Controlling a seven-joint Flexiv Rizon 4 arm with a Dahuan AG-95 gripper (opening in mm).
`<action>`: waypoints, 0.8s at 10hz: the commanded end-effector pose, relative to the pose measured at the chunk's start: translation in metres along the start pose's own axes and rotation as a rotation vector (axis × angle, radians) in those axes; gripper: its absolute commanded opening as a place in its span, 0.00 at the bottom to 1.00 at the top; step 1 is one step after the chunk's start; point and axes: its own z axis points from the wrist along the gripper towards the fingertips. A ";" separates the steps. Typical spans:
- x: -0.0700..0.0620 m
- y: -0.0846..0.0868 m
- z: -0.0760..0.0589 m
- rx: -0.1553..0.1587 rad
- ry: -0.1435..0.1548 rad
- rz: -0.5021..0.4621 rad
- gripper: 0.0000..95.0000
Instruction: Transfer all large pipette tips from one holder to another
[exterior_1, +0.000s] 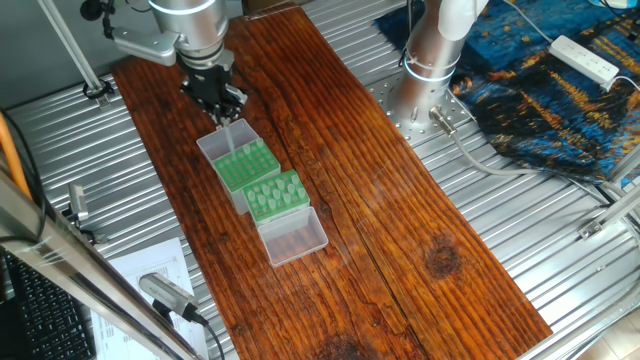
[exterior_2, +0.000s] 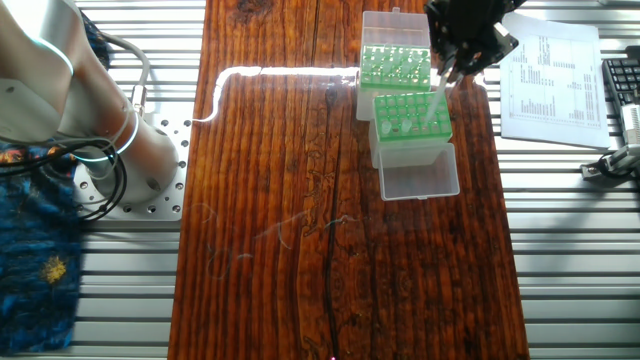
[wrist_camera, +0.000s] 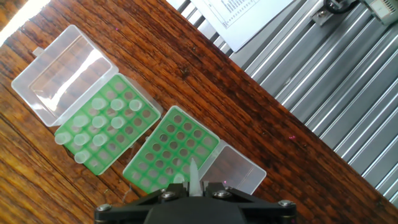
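Pincer grips one translucent cone-shaped tip above green gridded rack.

Pale-green pipette tips upright in rack

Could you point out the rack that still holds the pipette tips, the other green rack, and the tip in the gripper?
Rack with tips (wrist_camera: 138, 122): hand view, bare corner of its green grid.
Other green rack (wrist_camera: 180, 138): hand view, grid centre.
Held tip (wrist_camera: 194, 177): hand view, its shaft above the gripper.

No words or numbers clear enough to read. Only tiny blurry print in rows on the paper sheet beside the board.
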 end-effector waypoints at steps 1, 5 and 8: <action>0.001 0.001 0.001 0.002 -0.003 0.000 0.00; 0.000 0.001 0.003 0.004 -0.001 0.003 0.00; -0.001 0.000 0.004 0.004 -0.001 0.007 0.00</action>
